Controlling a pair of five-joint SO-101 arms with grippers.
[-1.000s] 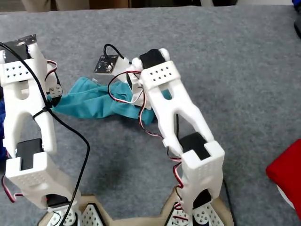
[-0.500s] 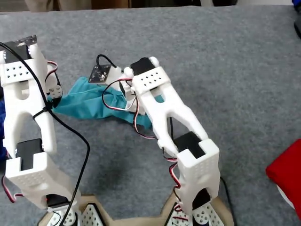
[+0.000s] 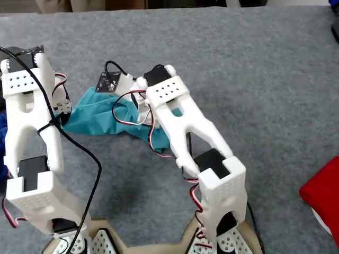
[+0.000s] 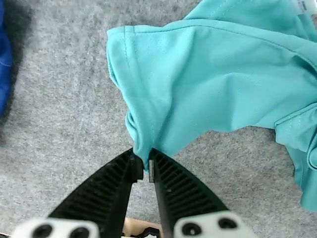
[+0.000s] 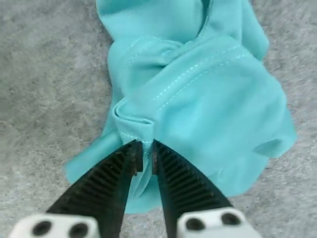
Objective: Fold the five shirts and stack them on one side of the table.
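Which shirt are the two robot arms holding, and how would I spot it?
Look at the grey table, between the two white arms near its left side. The shirt lies crumpled there, pinched by the left fingers and the right fingers. It is teal, unlike the red cloth at the right edge and the blue cloth at the left.
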